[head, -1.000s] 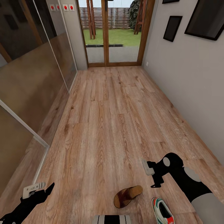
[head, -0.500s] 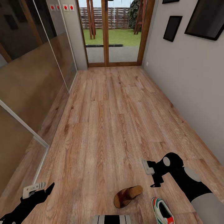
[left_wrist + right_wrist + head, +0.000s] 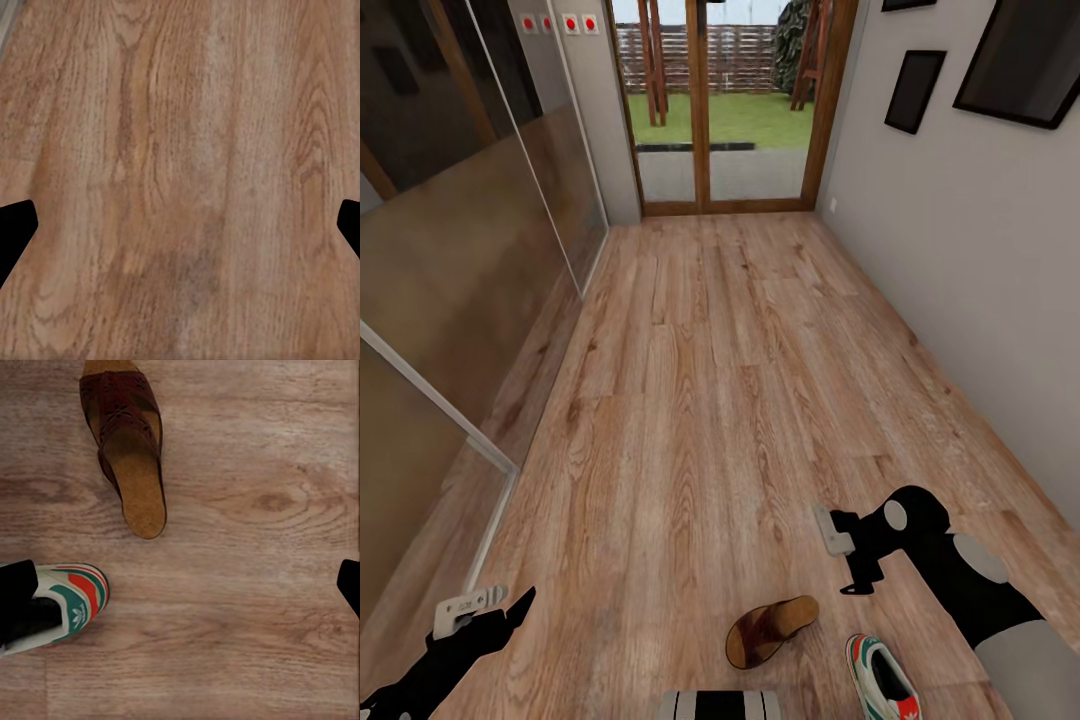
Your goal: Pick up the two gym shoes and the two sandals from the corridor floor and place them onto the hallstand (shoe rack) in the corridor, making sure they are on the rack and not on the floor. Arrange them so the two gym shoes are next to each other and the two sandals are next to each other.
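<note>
Right gripper [image 3: 847, 555] hovers over corridor floor [image 3: 700, 400], jaws spread, empty; brown sandal [image 3: 770, 630] just below, gym shoe [image 3: 880, 680] beside it; left gripper [image 3: 485, 610] low, open too; advice: drop straight over sandal strap [image 3: 120, 412], pinch across upper, avoid nudging sneaker.

head: high, down corridor | wrists: near floor [image 3: 180, 150] | shared: sandal [image 3: 127, 450]

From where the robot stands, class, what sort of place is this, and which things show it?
Most likely a home corridor: a narrow wood-plank floor between walls, glass doors to a garden at the far end, framed pictures, and a sandal and gym shoe lying loose.
</note>
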{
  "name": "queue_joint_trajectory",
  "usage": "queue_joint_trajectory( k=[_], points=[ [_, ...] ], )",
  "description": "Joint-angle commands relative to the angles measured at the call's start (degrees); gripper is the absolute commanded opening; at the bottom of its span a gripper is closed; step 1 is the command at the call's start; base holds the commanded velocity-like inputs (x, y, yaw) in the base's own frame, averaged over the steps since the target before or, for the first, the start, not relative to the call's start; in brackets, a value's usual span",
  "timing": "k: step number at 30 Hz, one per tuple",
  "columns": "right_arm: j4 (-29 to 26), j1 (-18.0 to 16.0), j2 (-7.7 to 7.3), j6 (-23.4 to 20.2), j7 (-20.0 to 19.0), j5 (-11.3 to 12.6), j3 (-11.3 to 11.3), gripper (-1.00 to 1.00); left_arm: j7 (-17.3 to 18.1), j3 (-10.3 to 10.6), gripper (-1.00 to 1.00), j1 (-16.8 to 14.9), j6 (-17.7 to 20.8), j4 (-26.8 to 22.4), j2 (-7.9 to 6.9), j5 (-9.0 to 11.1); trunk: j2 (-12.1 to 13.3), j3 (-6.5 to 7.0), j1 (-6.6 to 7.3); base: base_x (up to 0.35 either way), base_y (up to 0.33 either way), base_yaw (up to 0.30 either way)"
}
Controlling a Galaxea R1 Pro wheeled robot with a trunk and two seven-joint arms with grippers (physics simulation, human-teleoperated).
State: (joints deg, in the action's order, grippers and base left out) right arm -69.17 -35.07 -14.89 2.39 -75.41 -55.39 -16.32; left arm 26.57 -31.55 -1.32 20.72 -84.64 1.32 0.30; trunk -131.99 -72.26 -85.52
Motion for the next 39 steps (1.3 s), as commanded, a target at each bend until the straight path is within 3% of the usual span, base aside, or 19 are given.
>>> queue_joint_trajectory(
  k=[1,19,24,39],
  points=[
    [-0.2,0.0,0.01,0.0,0.0,0.0,0.0,1.0,0.0,0.1,1.0,0.0,0.1,0.0,0.0,0.0,-0.4,-0.19,-0.23,0.0,0.0,0.0],
    [-1.5,0.0,0.3,-0.1,0.0,0.0,0.0,1.0,0.0,0.1,1.0,0.0,0.3,0.0,0.0,0.0,-7.6,-3.42,-4.18,0.0,0.0,0.0],
    [-2.8,0.0,0.29,-0.1,0.0,0.1,0.9,1.0,0.0,0.2,1.0,0.0,0.4,0.0,0.0,0.0,-9.6,-4.31,-5.28,0.0,0.0,0.0],
    [-3.3,0.0,0.53,-0.1,0.0,0.1,1.6,1.0,0.1,0.2,1.0,0.0,0.5,0.0,0.0,0.0,-9.6,-4.31,-5.28,0.0,0.0,0.0]
  ],
)
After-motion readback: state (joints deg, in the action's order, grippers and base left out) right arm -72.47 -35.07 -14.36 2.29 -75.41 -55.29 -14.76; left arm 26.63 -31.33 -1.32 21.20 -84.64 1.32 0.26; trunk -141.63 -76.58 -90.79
